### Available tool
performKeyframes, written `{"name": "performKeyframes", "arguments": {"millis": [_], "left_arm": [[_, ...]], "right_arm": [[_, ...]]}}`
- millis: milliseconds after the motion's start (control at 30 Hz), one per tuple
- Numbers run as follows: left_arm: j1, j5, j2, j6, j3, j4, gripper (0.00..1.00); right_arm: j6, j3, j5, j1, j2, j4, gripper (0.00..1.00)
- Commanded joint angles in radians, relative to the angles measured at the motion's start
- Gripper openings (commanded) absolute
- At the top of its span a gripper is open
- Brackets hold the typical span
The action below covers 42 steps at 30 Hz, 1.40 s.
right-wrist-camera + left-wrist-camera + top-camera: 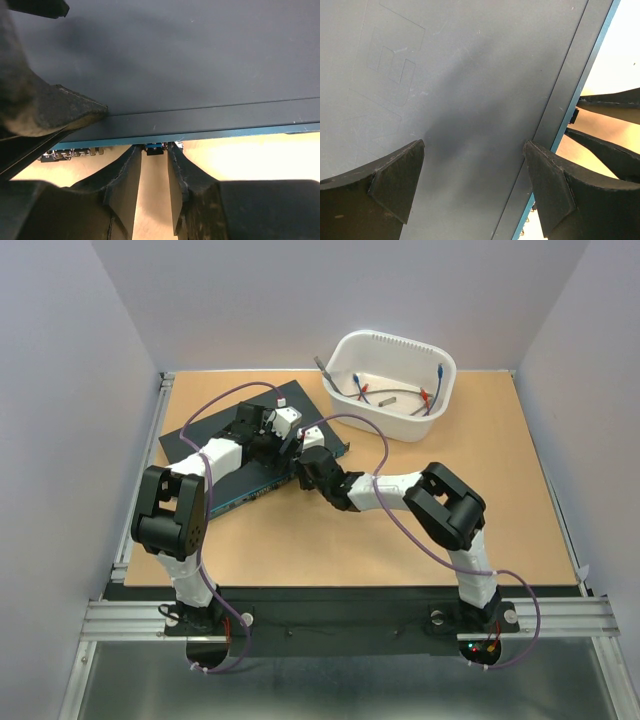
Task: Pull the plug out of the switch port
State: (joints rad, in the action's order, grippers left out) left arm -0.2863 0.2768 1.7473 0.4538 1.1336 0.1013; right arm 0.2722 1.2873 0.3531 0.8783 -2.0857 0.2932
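R end effector (pixel 154 152) flanks plug (pixel 154 148) at switch (pixel 175 60) edge, grip unclear; L end effector (pixel 474 145) splayed atop switch.

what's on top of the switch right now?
Seen: the left hand, fingers spread wide over the switch's top panel; contact unclear. The right hand is at the port edge, not on top. From above, both arms cover much of the panel, so that part is unseen.

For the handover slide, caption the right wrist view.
Right gripper straddling the dark plug on the blue port edge of the switch.
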Motion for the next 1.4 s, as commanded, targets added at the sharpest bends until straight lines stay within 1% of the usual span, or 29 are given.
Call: {"name": "performKeyframes", "arguments": {"millis": [0,133,433,633,767,900,933,1033,1067,1100,1167,1267,1367], "left_arm": [[-0.001,-0.005,0.029,0.009,-0.011,0.005,0.93],[-0.001,-0.002,0.027,0.009,-0.012,0.006,0.93],[-0.001,-0.001,0.024,0.008,-0.011,0.006,0.93],[-0.001,-0.001,0.024,0.008,-0.011,0.008,0.93],[0.001,-0.001,0.024,0.006,-0.011,0.008,0.93],[-0.001,-0.002,0.023,0.006,-0.011,0.008,0.93],[0.001,-0.001,0.024,0.008,-0.011,0.006,0.93],[-0.001,-0.002,0.023,0.008,-0.012,0.006,0.93],[0.001,-0.004,0.023,0.008,-0.012,0.008,0.93],[-0.001,-0.004,0.023,0.008,-0.012,0.006,0.93],[0.001,-0.007,0.021,0.006,-0.012,0.006,0.93],[0.001,-0.008,0.023,0.009,-0.014,0.008,0.93],[-0.001,-0.014,0.027,0.013,-0.015,0.006,0.93]], "right_arm": [[-0.021,0.053,0.040,0.005,-0.005,0.041,0.33],[-0.025,0.064,0.061,0.007,-0.004,0.052,0.33],[-0.047,0.066,0.073,0.005,0.029,0.054,0.38],[-0.044,0.053,0.053,0.007,0.039,0.075,0.38],[-0.039,0.014,0.041,0.007,0.067,0.136,0.38],[-0.028,0.017,0.043,0.007,0.058,0.147,0.38],[-0.027,0.015,0.038,0.005,0.055,0.153,0.37],[-0.019,0.009,0.040,0.005,0.058,0.164,0.28],[-0.019,0.004,0.044,0.005,0.059,0.169,0.24],[-0.019,0.001,0.044,0.004,0.061,0.172,0.16],[-0.021,-0.011,0.044,0.005,0.070,0.178,0.09],[-0.021,-0.037,0.056,0.005,0.087,0.179,0.08],[-0.019,-0.081,0.073,0.004,0.107,0.182,0.00]]}}
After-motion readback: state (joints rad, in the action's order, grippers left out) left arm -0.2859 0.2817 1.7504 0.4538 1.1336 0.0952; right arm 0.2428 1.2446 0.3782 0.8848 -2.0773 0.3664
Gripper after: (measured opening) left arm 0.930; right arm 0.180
